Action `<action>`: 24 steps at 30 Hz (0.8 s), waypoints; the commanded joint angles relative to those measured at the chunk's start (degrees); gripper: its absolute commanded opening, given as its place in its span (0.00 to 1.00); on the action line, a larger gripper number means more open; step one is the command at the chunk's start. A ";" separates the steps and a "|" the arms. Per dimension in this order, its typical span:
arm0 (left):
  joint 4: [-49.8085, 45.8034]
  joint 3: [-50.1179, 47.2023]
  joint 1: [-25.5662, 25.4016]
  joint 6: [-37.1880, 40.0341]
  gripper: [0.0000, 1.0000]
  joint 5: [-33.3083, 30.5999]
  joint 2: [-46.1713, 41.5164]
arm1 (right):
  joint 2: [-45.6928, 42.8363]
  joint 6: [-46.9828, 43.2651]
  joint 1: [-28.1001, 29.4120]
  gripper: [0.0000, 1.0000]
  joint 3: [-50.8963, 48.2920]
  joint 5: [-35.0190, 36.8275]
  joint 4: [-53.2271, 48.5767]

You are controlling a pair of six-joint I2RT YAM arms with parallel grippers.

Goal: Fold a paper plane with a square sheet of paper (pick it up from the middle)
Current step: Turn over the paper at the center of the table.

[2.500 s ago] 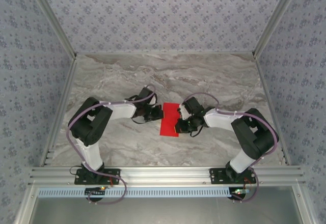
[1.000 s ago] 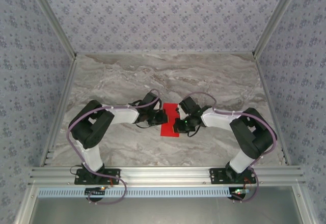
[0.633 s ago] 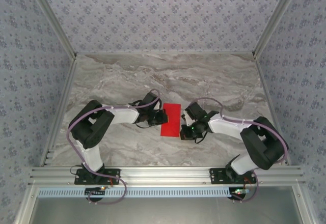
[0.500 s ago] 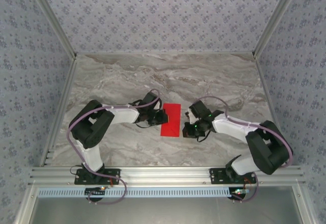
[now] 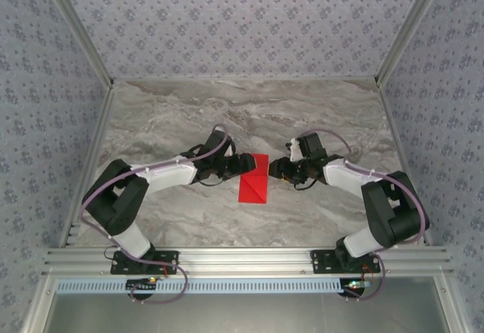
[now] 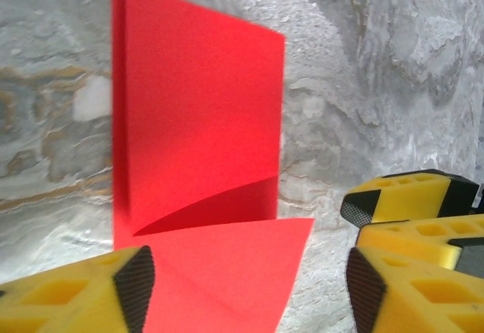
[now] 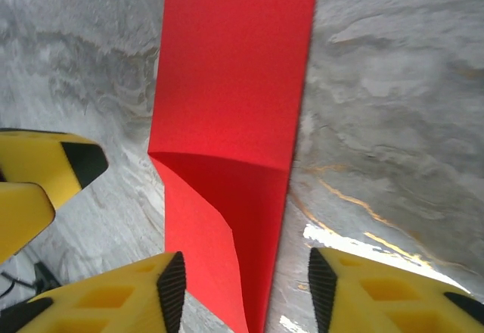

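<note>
The square sheet of paper (image 5: 253, 189) is bright red and lies on the marble table, folded into a narrow strip. Its near corner is turned in as a slightly raised triangular flap. My left gripper (image 5: 245, 163) hovers at the strip's far left edge. In the left wrist view the paper (image 6: 200, 106) runs under my open left gripper (image 6: 246, 287). My right gripper (image 5: 277, 168) stands just right of the strip. In the right wrist view the paper (image 7: 234, 68) passes between the spread fingers of my right gripper (image 7: 246, 284), untouched. No finished paper plane is in view.
Grey marble tabletop (image 5: 227, 113) stretches behind the paper. Patterned walls close it in on three sides, and an aluminium rail (image 5: 242, 257) carries the arm bases along the near edge. The other arm's yellow fingers (image 6: 408, 200) come close to the left gripper.
Both grippers have gone from shut to open. The right gripper pulled off the paper to its right side and the left rose above it. The paper's near corner now lies folded in.
</note>
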 commanded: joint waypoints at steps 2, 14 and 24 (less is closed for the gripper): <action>4.13 -4.58 -0.07 -3.82 0.78 -0.28 -1.42 | 3.06 -4.05 0.29 0.52 2.43 -5.25 -0.15; 14.13 -8.55 -0.06 -7.61 0.83 5.81 -0.22 | 8.09 -4.46 0.72 0.23 4.37 -7.32 2.39; 25.83 -9.95 0.70 -11.88 0.67 13.00 5.38 | 6.75 -2.26 -2.41 0.07 0.92 -7.55 6.24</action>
